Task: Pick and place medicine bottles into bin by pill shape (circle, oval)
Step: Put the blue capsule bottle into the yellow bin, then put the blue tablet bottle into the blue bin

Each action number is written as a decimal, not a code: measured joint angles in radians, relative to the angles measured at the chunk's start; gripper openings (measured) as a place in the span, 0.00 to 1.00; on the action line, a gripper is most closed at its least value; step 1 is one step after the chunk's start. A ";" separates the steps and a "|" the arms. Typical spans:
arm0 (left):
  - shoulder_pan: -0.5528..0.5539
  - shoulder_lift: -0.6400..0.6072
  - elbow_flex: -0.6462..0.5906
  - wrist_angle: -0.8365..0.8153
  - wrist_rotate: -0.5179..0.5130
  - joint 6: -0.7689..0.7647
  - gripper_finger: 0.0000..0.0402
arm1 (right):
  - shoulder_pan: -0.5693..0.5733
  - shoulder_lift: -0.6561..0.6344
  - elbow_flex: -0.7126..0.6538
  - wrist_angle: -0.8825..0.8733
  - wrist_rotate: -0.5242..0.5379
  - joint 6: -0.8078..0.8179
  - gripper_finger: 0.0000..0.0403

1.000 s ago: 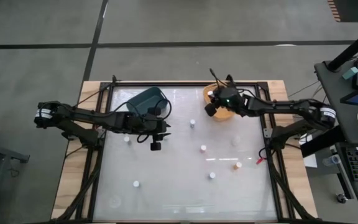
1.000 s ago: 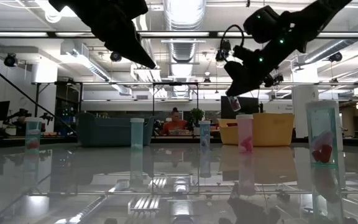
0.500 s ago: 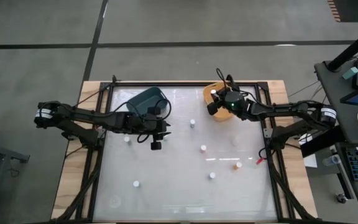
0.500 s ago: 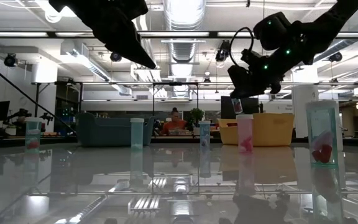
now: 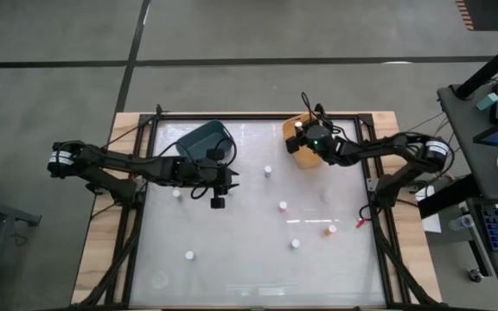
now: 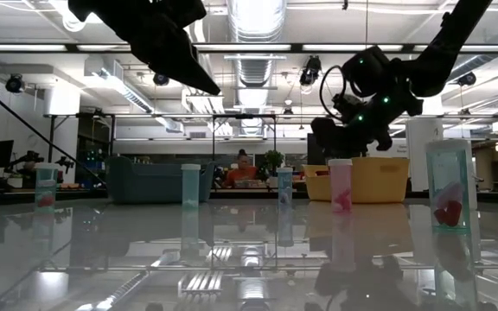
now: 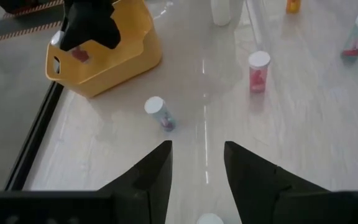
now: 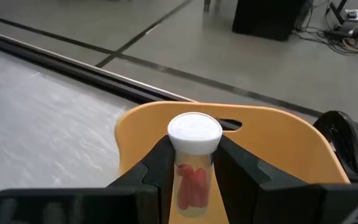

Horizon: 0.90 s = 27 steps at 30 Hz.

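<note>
From my remote station I judge the task as only partly done. On the glossy white worktop six small clear medicine bottles with white round caps are not sorted yet: one at about 12 o'clock from the centre, one near the centre, one at 5 o'clock, an orange-tinted one at 4 o'clock, one at 9 o'clock and one at 7 o'clock. A faint clear one may also stand at 3 o'clock, but I cannot say it surely.

The two tubs sit at the far edge: the dark teal plastic bin at 11 o'clock and the yellow plastic bin at 1 o'clock. I cannot see how many bottles are already inside them.

The right tool is over the yellow bin. Its two dark fingers are closed part way on a clear bottle with a white cap and red pills inside, which is upright and above the bin's opening. I think the release is the step now in hand.

The left tool hangs above the worktop at about 10 o'clock, beside the teal bin. Its fingers are apart and hold nothing; a white cap shows just under them.
</note>
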 joint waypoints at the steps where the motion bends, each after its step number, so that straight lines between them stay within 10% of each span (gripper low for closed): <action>1: 0.000 0.000 0.000 0.000 0.000 0.000 0.32 | 0.000 0.002 0.000 -0.001 -0.001 0.000 0.23; 27: 0.000 0.000 -0.002 0.000 -0.008 0.001 0.32 | 0.001 -0.011 0.000 -0.041 -0.005 0.033 0.42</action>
